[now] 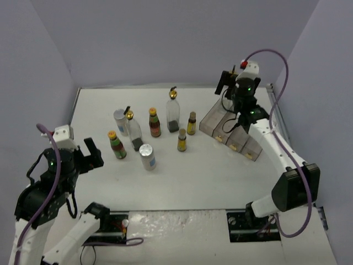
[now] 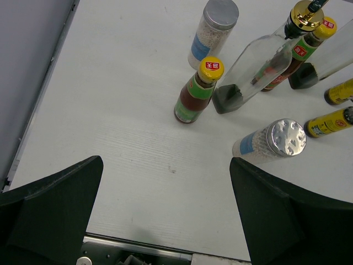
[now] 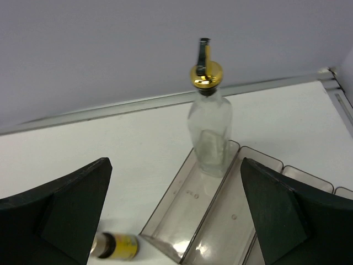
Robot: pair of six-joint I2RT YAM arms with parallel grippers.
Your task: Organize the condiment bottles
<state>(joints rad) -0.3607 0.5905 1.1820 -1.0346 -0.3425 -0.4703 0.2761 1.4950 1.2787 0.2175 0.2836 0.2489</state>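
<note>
The rack [image 3: 185, 212] holds one upright glass bottle [image 3: 209, 130].

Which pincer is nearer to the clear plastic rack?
Right. The right pincer hangs over the rack; the left pincer is far off to the left, past the standing bottles.
</note>
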